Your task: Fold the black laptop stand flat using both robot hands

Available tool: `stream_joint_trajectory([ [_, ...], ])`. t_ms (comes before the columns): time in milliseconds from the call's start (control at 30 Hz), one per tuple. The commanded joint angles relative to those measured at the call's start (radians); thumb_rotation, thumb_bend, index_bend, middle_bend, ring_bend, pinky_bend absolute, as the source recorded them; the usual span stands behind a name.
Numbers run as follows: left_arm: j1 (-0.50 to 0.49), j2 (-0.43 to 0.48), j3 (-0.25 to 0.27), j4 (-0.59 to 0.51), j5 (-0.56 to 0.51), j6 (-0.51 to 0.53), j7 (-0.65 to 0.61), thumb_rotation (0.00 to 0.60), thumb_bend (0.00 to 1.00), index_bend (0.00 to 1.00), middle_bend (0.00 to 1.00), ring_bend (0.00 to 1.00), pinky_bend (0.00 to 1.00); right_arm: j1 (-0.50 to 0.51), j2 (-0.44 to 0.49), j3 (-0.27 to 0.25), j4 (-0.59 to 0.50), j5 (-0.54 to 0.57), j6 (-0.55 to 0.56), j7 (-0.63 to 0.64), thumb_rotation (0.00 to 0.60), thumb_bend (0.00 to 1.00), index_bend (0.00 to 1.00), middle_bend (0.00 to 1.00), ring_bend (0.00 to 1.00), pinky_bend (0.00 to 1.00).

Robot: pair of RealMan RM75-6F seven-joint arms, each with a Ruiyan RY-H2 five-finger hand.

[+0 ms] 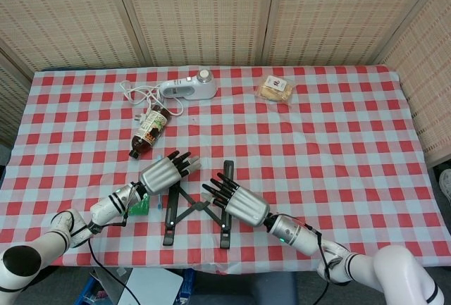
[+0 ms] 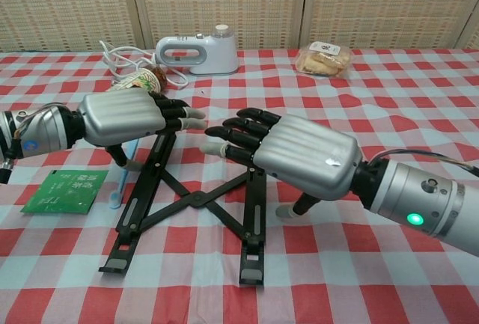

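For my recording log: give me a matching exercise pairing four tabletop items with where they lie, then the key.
Things:
1. laptop stand
2. hand mixer
3. green packet
4. snack bag

Places:
A. far edge, right of centre
B. under the left arm, near the table's front-left edge
C. between the two hands, near the front
D. far edge, with a white cord beside it

Pairs: 1-C, 2-D, 3-B, 4-A

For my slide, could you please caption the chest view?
Left hand and right hand hover over the open laptop stand.
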Motion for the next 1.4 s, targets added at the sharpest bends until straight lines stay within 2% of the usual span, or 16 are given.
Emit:
stream_joint_trajectory([
  [33, 0.001, 0.000, 0.000, -0.004, -0.003, 0.001, -0.005, 0.600, 0.19, 0.00, 0.02, 0.07, 0.20, 0.004, -0.012, 0.000, 0.016, 0.003, 0.002, 0.002, 0.600, 0.00, 0.00, 0.00, 0.00, 0.00],
  [933, -0.011, 0.008, -0.005, -0.070, -0.029, -0.027, -0.007, 0.600, 0.19, 0.00, 0.02, 0.07, 0.20, 0.017, -0.086, -0.009, 0.113, 0.015, 0.045, 0.016, 0.600, 0.00, 0.00, 0.00, 0.00, 0.00],
  [1400, -0.024, 0.014, -0.018, -0.116, -0.043, -0.040, -0.020, 0.600, 0.19, 0.00, 0.02, 0.07, 0.20, 0.018, -0.153, -0.004, 0.182, 0.021, 0.084, 0.036, 0.600, 0.00, 0.00, 0.00, 0.00, 0.00],
])
